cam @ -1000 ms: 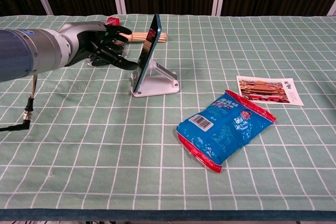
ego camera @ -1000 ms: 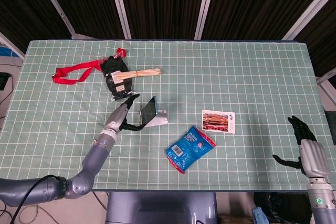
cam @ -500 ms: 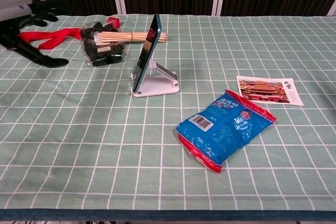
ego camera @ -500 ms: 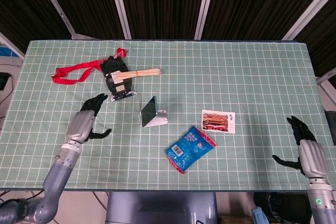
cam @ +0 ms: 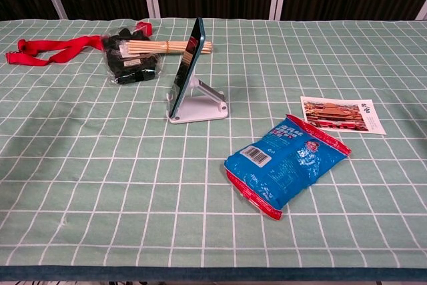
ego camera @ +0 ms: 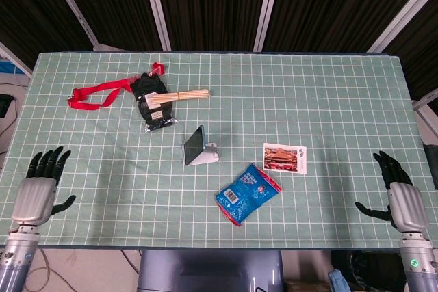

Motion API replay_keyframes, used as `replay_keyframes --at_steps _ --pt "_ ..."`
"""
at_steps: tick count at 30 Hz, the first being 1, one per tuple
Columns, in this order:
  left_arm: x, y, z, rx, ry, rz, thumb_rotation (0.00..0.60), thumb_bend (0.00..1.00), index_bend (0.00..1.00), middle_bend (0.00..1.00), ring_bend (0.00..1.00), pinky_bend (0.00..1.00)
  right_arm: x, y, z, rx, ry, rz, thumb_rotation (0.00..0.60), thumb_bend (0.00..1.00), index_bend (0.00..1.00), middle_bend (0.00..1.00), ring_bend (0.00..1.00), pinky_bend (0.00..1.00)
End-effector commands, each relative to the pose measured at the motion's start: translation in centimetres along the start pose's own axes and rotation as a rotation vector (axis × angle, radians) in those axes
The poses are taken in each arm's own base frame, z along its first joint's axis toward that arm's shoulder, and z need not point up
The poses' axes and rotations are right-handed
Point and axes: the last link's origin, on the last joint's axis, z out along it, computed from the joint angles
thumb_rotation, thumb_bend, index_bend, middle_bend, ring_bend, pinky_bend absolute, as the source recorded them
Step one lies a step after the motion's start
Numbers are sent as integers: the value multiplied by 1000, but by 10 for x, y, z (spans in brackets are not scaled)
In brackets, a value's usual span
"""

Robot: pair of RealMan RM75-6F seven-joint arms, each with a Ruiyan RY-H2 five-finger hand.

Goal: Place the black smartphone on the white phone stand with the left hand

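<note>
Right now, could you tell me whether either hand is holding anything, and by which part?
Nothing is held. The left hand and right hand are both empty, fingers apart; the black smartphone leans on the white phone stand.

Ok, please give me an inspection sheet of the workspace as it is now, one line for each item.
Surface: table under green cloth with white grid.
Job's things: black smartphone leans tilted on white phone stand.
Clutter: blue snack bag; postcard; red lanyard; black packet with wooden sticks across it.
Hands: left hand at near left edge, open, holding nothing; right hand at near right edge, open, holding nothing.
Cables: dark cable beyond the left edge.
Surroundings: dark slatted wall with pale bars.
</note>
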Motion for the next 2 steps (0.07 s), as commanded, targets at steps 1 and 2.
replay_keyframes --at_steps 1,2 --pt "0 -9 -7 26 -5 -8 600 131 0 0 0 0 0 0 0 2 0 -1 600 101 0 0 0 150" --pt "1 -9 -7 26 -5 -12 600 131 0 0 0 0 0 0 0 2 0 -1 600 101 0 0 0 150"
